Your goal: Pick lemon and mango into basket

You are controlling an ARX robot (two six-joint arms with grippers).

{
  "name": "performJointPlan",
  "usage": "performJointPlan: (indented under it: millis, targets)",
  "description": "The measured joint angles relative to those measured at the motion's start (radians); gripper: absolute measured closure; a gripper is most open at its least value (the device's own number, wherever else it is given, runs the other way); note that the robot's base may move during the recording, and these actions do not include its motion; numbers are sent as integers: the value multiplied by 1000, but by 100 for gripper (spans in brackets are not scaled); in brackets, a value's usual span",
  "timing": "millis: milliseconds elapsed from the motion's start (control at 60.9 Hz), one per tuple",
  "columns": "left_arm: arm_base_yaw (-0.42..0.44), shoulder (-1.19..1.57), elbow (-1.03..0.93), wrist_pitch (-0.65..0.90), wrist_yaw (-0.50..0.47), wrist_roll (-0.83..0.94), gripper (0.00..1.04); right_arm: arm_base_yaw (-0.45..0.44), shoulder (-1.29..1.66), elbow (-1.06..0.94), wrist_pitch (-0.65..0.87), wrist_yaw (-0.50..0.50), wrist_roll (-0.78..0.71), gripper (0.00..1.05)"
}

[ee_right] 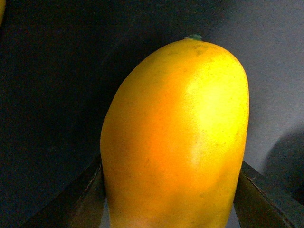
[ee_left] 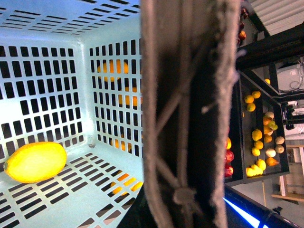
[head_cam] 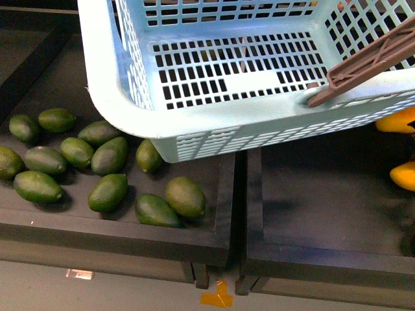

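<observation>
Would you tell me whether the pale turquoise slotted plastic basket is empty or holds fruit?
Not empty: in the left wrist view, a smooth bright-yellow oval lemon lies on the slotted floor of the basket.

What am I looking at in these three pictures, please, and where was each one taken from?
This is a robot with two arms, each ending in a gripper. The front view comes from a camera on its body: a pale turquoise slotted plastic basket with a brown-grey handle over a black tray of dark green oval fruits. The others come from wrist cameras. The left wrist view looks past the blurred handle into the basket, where a small bright-yellow lemon lies on the floor. The right wrist view shows the right gripper, its fingers against both sides of a smooth yellow-orange mango.
</observation>
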Motion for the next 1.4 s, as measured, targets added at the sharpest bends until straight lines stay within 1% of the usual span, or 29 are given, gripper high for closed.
performJointPlan:
  millis: [82,164,361,460,542,657,706,772,837,886,952,1034,1116,1264,1297,1313,1395]
  targets:
    - [0,0,0,0,-1,0,100,-29,-109,-105,69,-14,-64,42]
    - [0,0,0,0,0,0,100,-58,-235,-193,129,-50,-119,42]
    - [0,0,0,0,0,0,100,-109,-521,-343,200,-134,-184,42]
    - [0,0,0,0,0,0,100,-113,-704,-418,214,-190,-218,42]
    - [0,0,0,0,0,0,100,-92,-819,-458,215,-222,-240,42]
    - [0,0,0,0,0,0,100,-36,-973,-496,221,-245,-261,42]
    - [0,0,0,0,0,0,100,12,-1059,-509,225,-246,-275,42]
    - [0,0,0,0,-1,0,100,106,-1161,-521,233,-207,-311,43]
    - [0,0,0,0,-1,0,100,179,-1195,-528,243,-167,-339,43]
    - [0,0,0,0,0,0,100,227,-1201,-533,253,-136,-362,43]
    - [0,0,0,0,0,0,100,314,-1181,-537,263,-88,-388,43]
    - [0,0,0,0,0,0,100,377,-1144,-542,269,-55,-398,43]
    - [0,0,0,0,0,0,100,423,-1104,-546,280,-25,-401,43]
    - [1,0,0,0,-6,-1,100,467,-1047,-546,286,-5,-401,43]
    - [1,0,0,0,-5,-1,100,471,-1042,-546,286,-1,-402,40]
    - [2,0,0,0,-6,-1,100,474,-1036,-546,286,8,-402,36]
    - [2,0,0,0,-9,1,100,478,-1030,-546,286,11,-402,26]
